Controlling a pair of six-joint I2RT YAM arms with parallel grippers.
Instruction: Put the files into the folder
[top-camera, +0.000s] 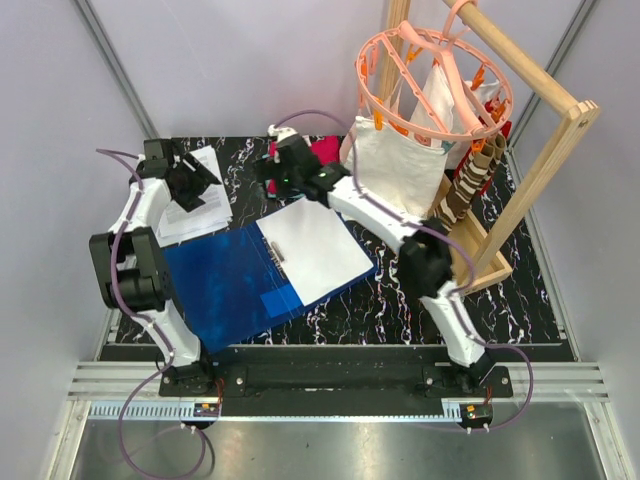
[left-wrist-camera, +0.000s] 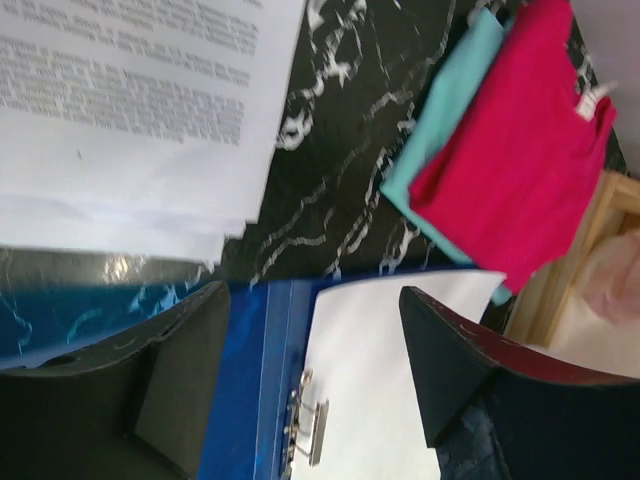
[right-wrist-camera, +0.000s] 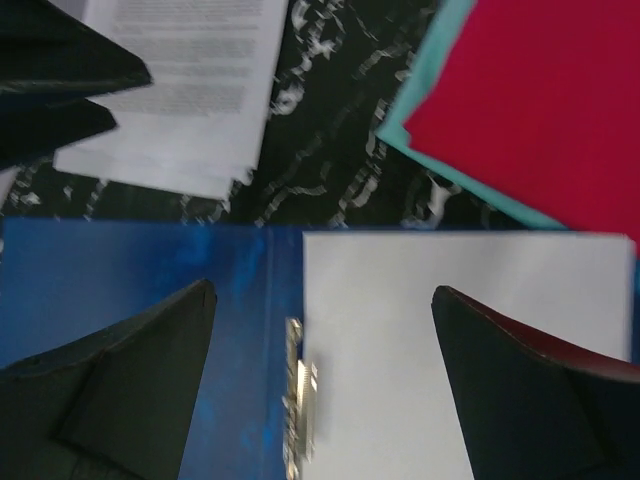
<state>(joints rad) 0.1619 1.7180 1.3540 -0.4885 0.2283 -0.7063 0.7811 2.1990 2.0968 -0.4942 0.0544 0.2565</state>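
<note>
Spanning the whole work area: tabletop (top-camera: 420, 310), black with white marbling.

Wooden rack (top-camera: 540, 170), far right, carrying a peach clip hanger (top-camera: 430, 80) and a white cloth bag (top-camera: 400, 165). Not part of the job.

Folder (top-camera: 225, 275), translucent blue, lying open and flat at the centre of the tabletop, askew to its edges. Left leaf bare.

Filed sheet (top-camera: 320, 250), white and blank side up, lying on the folder's right leaf. Its inner edge sits against the spine.

Loose files (top-camera: 190, 228), a small fanned stack of printed sheets at the far left, just beyond the folder's far-left corner. Judged to be the part of the task not yet done.

Folded clothes (top-camera: 325, 152), red over teal, at the far edge just beyond the filed sheet.

Left hand (top-camera: 195, 185), over the loose files in the overhead view, fingers spread, nothing between them.

Right hand (top-camera: 280, 170), over the folder's far edge near the spine, fingers likewise spread and empty.

Spine clip (right-wrist-camera: 298, 400), metal, small, beside the filed sheet's inner edge.

Step in hand, as judged: fetching the next sheets from the loose stack. To do it well, the left hand should come down on the stack edge nearest the folder and pinch there. It should draw the sheets low and flat across to the right leaf, squared to the sheet lying there. The fanned sheets may separate, so a grip across all their edges is safer. The right hand can steady the folder near the spine, well off the clothes
</note>
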